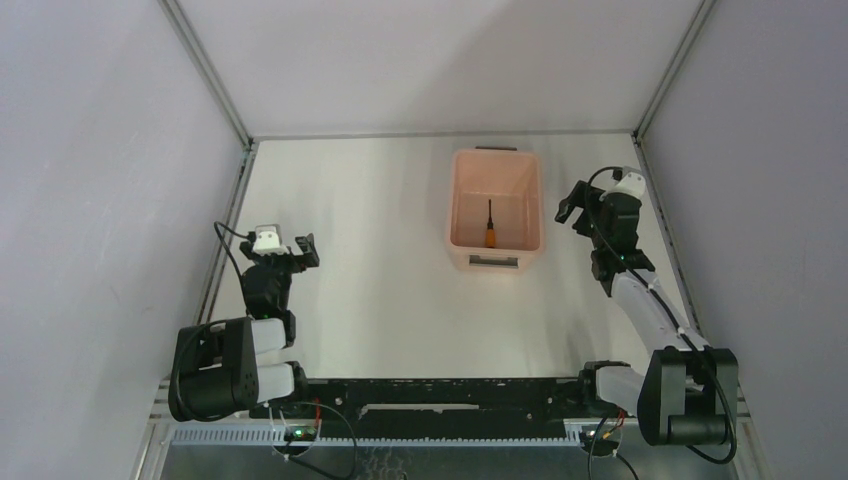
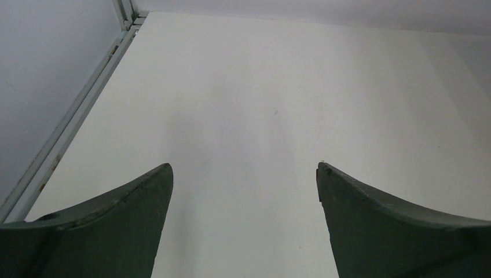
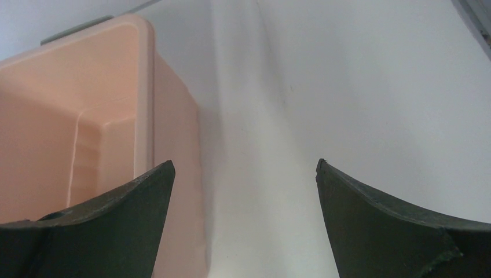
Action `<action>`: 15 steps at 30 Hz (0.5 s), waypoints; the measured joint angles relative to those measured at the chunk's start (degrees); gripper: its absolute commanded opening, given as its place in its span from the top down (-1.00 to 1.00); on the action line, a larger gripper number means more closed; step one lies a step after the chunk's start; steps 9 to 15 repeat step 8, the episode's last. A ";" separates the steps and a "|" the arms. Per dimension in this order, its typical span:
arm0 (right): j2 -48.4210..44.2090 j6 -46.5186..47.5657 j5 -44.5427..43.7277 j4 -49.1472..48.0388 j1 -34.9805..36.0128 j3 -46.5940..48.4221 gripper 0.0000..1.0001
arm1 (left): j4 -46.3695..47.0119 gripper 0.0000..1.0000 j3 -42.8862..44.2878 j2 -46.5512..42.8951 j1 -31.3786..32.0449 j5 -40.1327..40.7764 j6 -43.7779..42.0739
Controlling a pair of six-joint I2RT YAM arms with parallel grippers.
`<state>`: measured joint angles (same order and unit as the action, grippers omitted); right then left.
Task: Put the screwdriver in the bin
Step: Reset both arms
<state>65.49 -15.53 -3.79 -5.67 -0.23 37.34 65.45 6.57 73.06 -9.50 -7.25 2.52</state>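
The screwdriver (image 1: 490,228), with its orange handle and thin black shaft, lies on the floor of the pale pink bin (image 1: 460,200) at the back middle of the table. My right gripper (image 1: 575,212) hangs just right of the bin, open and holding nothing. In the right wrist view the bin's right wall (image 3: 147,98) runs beside the left finger, and my right gripper (image 3: 244,168) frames bare table. My left gripper (image 1: 305,250) stays at the left side, far from the bin. Its wrist view shows my left gripper (image 2: 244,168) open over bare table.
Grey enclosure walls with metal rails (image 1: 235,190) border the white table (image 1: 370,260) on the left, back and right. A black rail (image 1: 440,392) joins the two arm bases along the near edge.
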 measured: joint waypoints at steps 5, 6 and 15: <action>1.62 -1.53 -2.25 2.78 0.00 4.50 -0.99 | 0.00 -0.97 0.00 0.00 0.00 0.00 0.00; 1.99 -1.55 -2.27 2.95 -0.04 5.44 -0.99 | 0.00 -0.97 0.00 0.00 0.00 0.00 0.00; 2.54 -1.60 -2.56 3.02 -0.02 6.56 -0.99 | 0.00 -0.97 0.00 0.00 0.00 0.00 0.00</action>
